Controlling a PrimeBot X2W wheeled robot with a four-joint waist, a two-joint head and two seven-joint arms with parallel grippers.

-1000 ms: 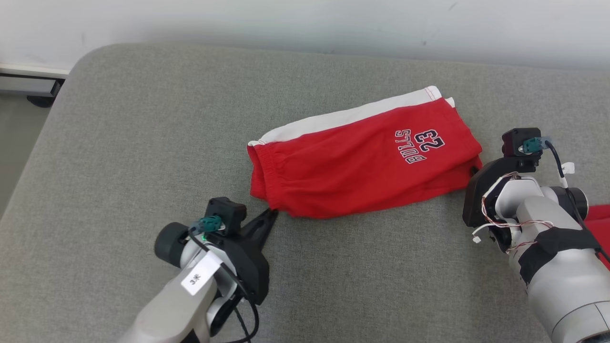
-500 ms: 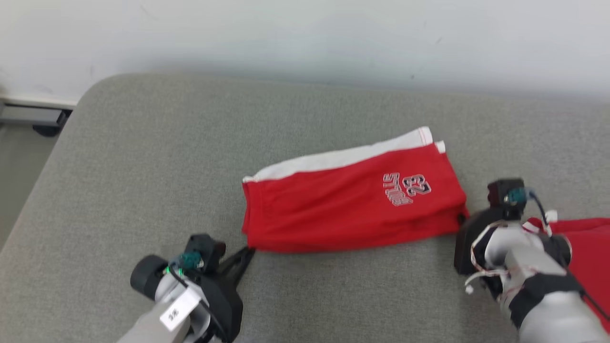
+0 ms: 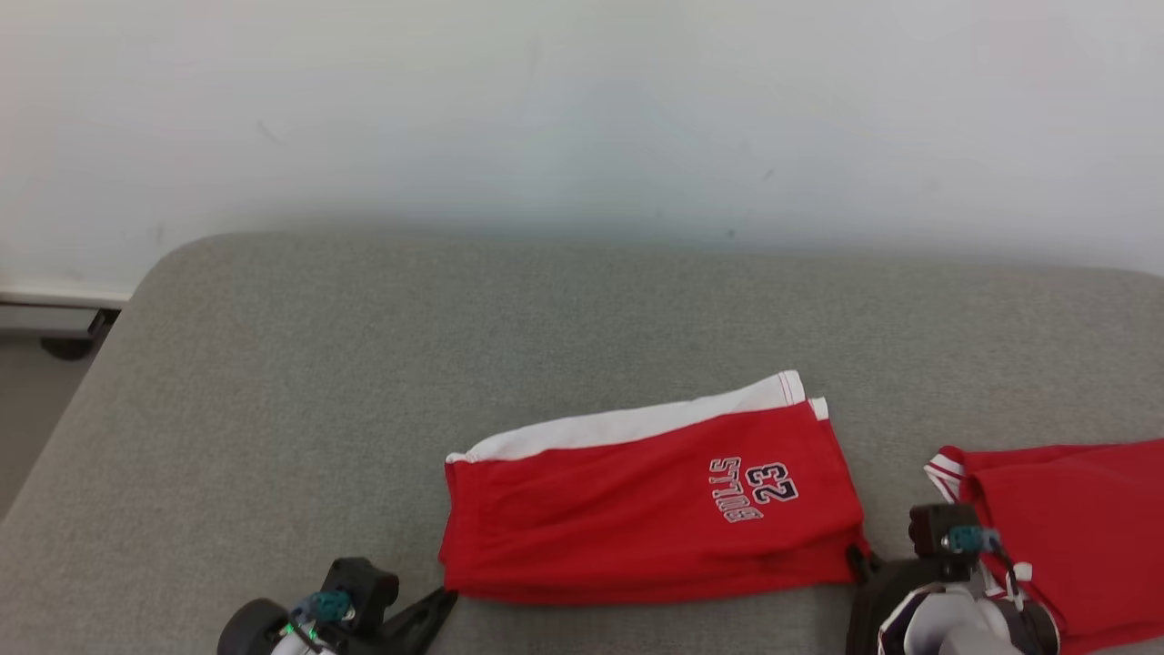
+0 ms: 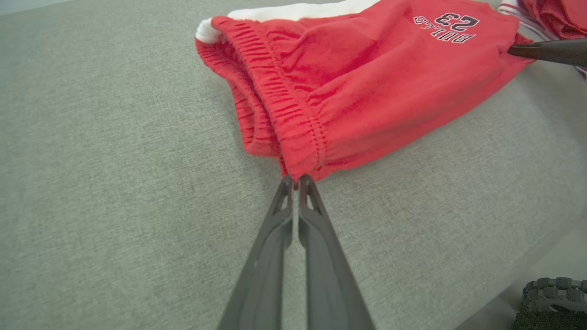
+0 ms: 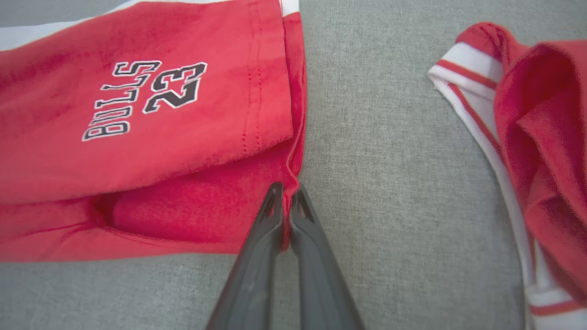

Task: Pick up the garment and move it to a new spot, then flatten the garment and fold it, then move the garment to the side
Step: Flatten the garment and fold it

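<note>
Red folded shorts [image 3: 637,509] — white stripe, "BULLS 23".

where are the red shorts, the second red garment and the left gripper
red shorts [image 3: 637,528], head view, middle of the red front panel
second red garment [image 3: 1073,528], head view, its red fabric
left gripper [image 4: 296,181], left wrist view, between fingertips shut on the waistband corner

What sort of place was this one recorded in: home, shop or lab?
Likely an indoor lab or test room, though I can't be sure: a grey padded surface with a rounded corner stands by a bare white wall, and red shorts and another red garment lie on it.
</note>
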